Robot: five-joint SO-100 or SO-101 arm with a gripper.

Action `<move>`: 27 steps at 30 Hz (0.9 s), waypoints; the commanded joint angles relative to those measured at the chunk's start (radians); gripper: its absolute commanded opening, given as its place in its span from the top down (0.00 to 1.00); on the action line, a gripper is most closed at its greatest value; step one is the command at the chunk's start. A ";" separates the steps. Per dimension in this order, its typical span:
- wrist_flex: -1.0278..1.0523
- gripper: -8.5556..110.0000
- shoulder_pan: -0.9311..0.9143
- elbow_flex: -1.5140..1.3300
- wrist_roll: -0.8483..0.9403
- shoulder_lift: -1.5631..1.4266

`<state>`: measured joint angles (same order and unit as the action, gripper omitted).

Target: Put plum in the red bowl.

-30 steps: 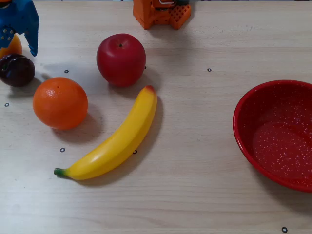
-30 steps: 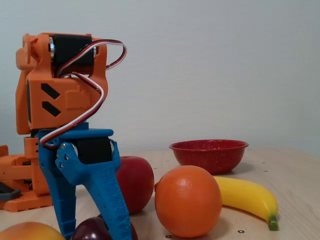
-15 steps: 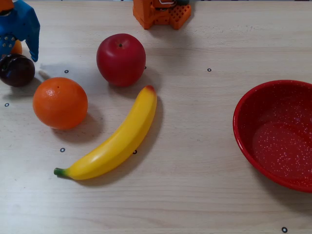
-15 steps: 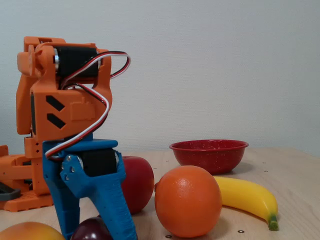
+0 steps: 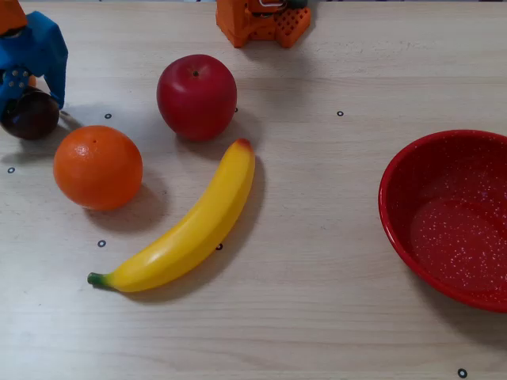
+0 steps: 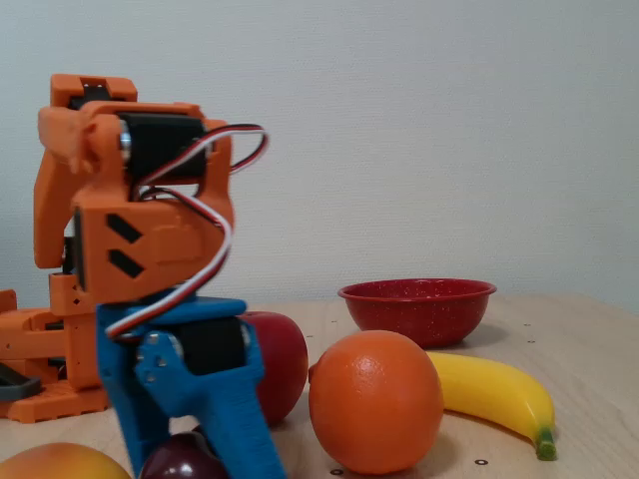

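The plum is a small, dark purple, glossy fruit at the table's far left in the overhead view. In the fixed view the plum shows low at the bottom edge. My blue gripper is down over it, open, with one finger on each side of the fruit. The fixed view shows the gripper straddling the plum the same way, and I cannot tell whether the fingers touch it. The red bowl, speckled white inside, stands far off at the right edge. It holds nothing that I can see and appears behind the fruit as the red bowl.
A red apple, an orange and a long banana lie between the plum and the bowl. The orange arm base stands at the top edge. A yellow-orange fruit lies just left of the gripper.
The gripper has come down and slightly right over the plum, so its fingers now flank the fruit. The plum and the other fruit stay where they were.
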<state>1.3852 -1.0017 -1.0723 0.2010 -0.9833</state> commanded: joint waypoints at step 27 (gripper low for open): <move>-0.051 0.70 0.034 0.048 0.034 -0.038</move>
<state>1.3514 -0.9863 -1.0723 0.2056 -0.9833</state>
